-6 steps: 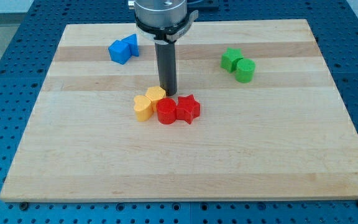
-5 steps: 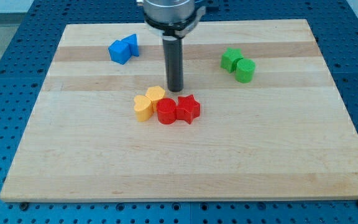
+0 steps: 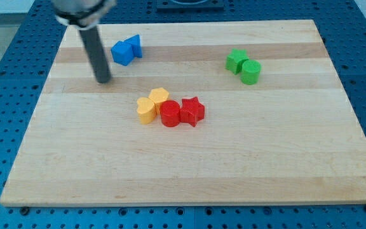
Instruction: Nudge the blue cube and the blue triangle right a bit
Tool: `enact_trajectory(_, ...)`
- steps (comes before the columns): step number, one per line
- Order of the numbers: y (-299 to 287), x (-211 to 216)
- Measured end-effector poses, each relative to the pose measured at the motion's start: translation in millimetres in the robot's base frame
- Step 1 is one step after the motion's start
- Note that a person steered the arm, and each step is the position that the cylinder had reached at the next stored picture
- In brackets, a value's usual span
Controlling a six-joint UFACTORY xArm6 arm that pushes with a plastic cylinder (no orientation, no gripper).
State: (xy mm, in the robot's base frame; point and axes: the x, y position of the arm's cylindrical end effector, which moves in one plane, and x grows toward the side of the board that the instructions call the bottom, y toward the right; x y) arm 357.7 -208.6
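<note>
The blue cube (image 3: 122, 53) and the blue triangle (image 3: 134, 44) sit touching each other at the view's upper left of the wooden board (image 3: 189, 165). My tip (image 3: 103, 81) rests on the board to the lower left of the blue cube, a short gap away from it. The dark rod rises from the tip toward the view's top left, where the arm is blurred.
Two yellow blocks (image 3: 152, 104), a red cylinder (image 3: 169, 114) and a red star (image 3: 192, 111) cluster at the board's middle. A green star-like block (image 3: 236, 60) and a green cylinder (image 3: 251, 72) stand at the upper right.
My tip has moved from just above the yellow and red cluster to the view's left and slightly up, ending near the blue cube. No block has moved.
</note>
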Motion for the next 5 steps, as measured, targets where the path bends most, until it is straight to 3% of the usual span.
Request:
enact_trajectory(2,-18,-93)
enact_trajectory(4,1,-88)
enact_trajectory(5,45,-81)
